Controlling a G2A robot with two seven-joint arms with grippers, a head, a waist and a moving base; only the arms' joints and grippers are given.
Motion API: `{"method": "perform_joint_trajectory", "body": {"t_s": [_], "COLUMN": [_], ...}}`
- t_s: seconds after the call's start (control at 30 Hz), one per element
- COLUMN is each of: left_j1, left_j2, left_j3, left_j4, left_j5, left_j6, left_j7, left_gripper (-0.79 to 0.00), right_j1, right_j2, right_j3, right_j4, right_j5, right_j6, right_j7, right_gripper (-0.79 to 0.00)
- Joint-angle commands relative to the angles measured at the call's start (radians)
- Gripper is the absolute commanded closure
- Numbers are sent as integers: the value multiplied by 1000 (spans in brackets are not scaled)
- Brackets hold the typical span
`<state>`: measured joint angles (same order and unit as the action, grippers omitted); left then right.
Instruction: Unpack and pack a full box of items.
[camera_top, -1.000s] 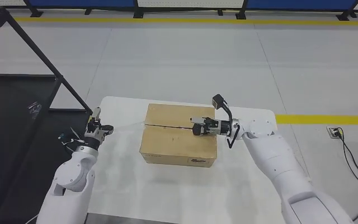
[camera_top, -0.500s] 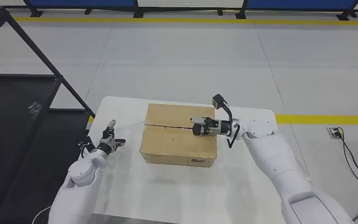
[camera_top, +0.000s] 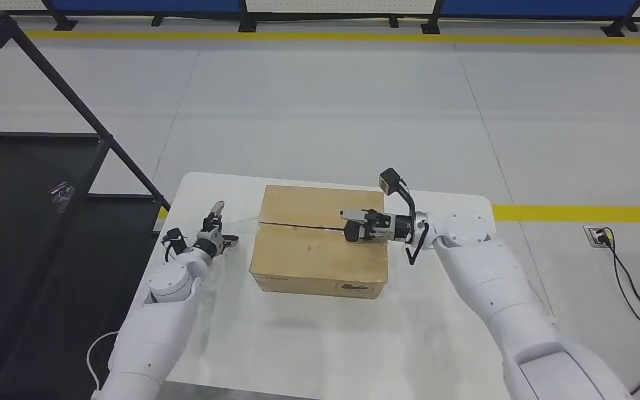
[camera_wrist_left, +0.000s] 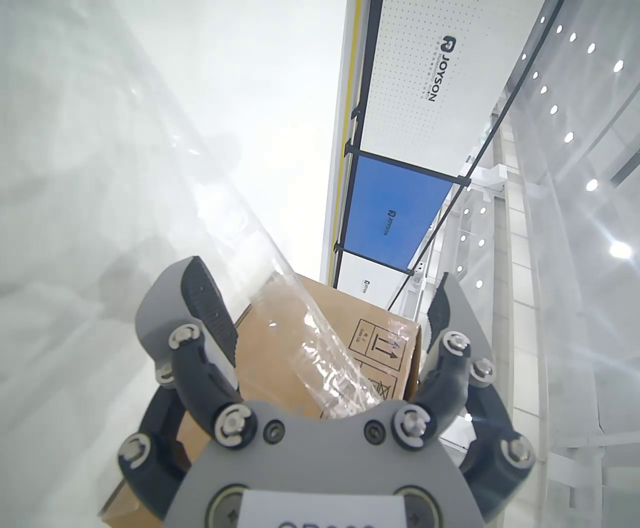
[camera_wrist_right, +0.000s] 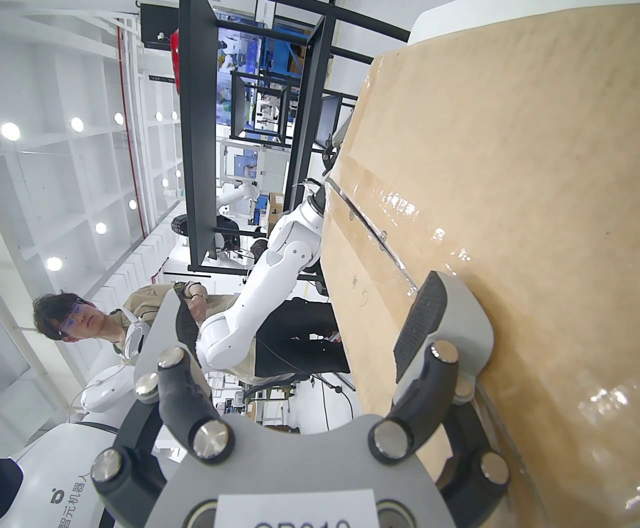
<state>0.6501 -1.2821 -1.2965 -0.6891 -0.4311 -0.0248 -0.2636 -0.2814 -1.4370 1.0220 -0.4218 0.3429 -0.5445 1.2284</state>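
Observation:
A closed cardboard box (camera_top: 318, 252) sits mid-table, with a dark seam (camera_top: 300, 226) across its top. My right gripper (camera_top: 349, 224) rests on the box top by the seam and is open. One of its fingertips (camera_wrist_right: 425, 312) lies flat on the cardboard (camera_wrist_right: 500, 175). My left gripper (camera_top: 216, 228) hovers just off the box's left side, open. A strip of clear tape (camera_wrist_left: 325, 345) runs loosely from the box (camera_wrist_left: 280, 360) between its spread fingers (camera_wrist_left: 207, 310).
The white table (camera_top: 300, 340) has bare room in front of and to the left of the box. A black metal frame (camera_top: 100, 150) stands off the table's left edge. A person stands behind the robot in the right wrist view.
My left arm has swung right, from the table's left edge up to the box's left side. The right arm and the box have not moved.

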Motion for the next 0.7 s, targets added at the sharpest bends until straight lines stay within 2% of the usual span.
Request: {"method": "perform_joint_trajectory", "body": {"t_s": [0.0, 0.17, 0.33, 0.47, 0.67], "left_j1": [-32, -98, -135, -146, -129], "left_j2": [-10, -30, -31, -22, -8], "left_j3": [12, 17, -12, -44, -84], "left_j4": [54, 149, 189, 192, 131], "left_j5": [-11, -47, -83, -99, -104], "left_j6": [-11, -44, -114, -158, -211], "left_j7": [4, 30, 23, 25, 16], "left_gripper": [-785, -785, -785, -785, -785], "right_j1": [0, 0, 0, 0, 0], "right_j2": [0, 0, 0, 0, 0], "right_j3": [0, 0, 0, 0, 0], "right_j4": [0, 0, 0, 0, 0], "right_j5": [0, 0, 0, 0, 0], "right_j6": [0, 0, 0, 0, 0], "right_j7": [0, 0, 0, 0, 0], "right_gripper": [-785, -785, -785, -785, -785]}}
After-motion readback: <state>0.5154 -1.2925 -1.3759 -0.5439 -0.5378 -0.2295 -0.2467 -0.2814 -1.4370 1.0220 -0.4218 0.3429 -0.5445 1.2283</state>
